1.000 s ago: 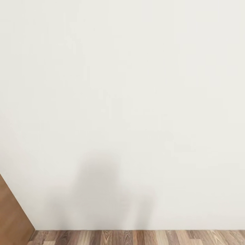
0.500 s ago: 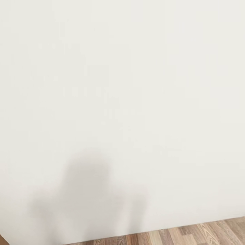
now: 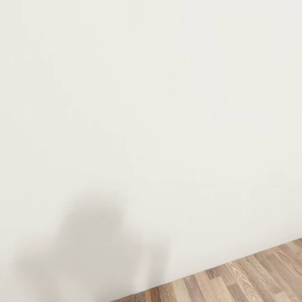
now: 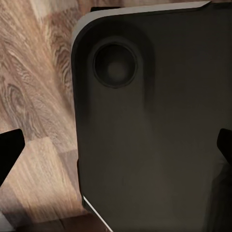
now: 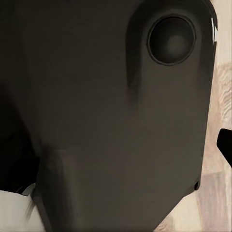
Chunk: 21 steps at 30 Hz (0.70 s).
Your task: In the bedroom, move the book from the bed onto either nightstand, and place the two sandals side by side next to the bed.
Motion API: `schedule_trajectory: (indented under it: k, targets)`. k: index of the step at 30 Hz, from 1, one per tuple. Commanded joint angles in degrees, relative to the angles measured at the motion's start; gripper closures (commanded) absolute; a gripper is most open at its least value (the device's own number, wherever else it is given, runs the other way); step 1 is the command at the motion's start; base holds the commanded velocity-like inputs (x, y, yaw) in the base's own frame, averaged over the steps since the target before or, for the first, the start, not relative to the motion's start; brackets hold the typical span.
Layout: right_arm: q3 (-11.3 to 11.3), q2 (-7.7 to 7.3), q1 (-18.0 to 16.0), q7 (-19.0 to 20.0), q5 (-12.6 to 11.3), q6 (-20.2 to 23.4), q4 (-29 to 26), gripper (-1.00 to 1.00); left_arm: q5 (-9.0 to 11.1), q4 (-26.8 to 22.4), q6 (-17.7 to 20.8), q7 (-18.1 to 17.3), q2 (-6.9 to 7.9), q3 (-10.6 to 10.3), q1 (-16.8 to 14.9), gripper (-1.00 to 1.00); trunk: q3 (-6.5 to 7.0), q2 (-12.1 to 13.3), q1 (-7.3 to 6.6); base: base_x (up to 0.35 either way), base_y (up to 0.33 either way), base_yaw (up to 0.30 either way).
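Observation:
The book, the bed, the nightstand and the sandals are out of view. The head view faces a plain white wall [image 3: 151,105] of the bedroom, with a soft grey shadow low on it. My left gripper [image 4: 116,152] is open: its black fingertips [image 4: 9,150] stand far apart at the picture's two sides, with nothing between them. It hangs over my own dark base [image 4: 154,121]. My right gripper [image 5: 116,145] is open too, with one fingertip [image 5: 226,142] at the picture's edge and the dark base [image 5: 111,106] behind it.
A strip of light wood-plank floor [image 3: 235,277] meets the wall at the lower right of the head view. The same planks [image 4: 34,96] lie beside my base in the left wrist view. The wall stands close ahead.
The head view has swung: the brown door at the lower left has left the picture and the floor line now slants up to the right. That is camera motion.

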Motion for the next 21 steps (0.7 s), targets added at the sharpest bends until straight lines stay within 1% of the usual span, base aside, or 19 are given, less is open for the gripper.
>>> schedule_trajectory:
  k: [1, 8, 11, 21]
  targets:
    - [-0.26, 0.0, -0.03, 0.05, -0.07, 0.02, -0.01, -1.0, -0.03, 0.03, -0.18, -0.03, 0.02, -0.04, -0.02, -1.0, -0.06, -0.03, 0.0, 0.04, 0.174, -0.283]
    - [-0.26, 0.05, -0.03, 0.05, -0.07, 0.02, -0.01, -1.0, -0.03, 0.03, -0.15, -0.05, 0.05, -0.02, -0.02, -1.0, -0.06, -0.03, 0.0, 0.065, 0.226, -0.284]
    - [-0.26, 0.03, -0.03, 0.05, -0.07, 0.01, -0.01, -1.0, -0.03, 0.03, -0.17, -0.05, 0.06, -0.03, -0.02, -1.0, -0.06, -0.03, 0.0, 0.049, 0.143, -0.284]
    - [-0.29, 0.0, -0.03, 0.05, -0.07, 0.01, -0.01, -1.0, -0.03, 0.03, -0.2, -0.05, 0.06, -0.09, -0.02, -1.0, -0.06, -0.03, 0.0, 0.013, 0.038, -0.285]
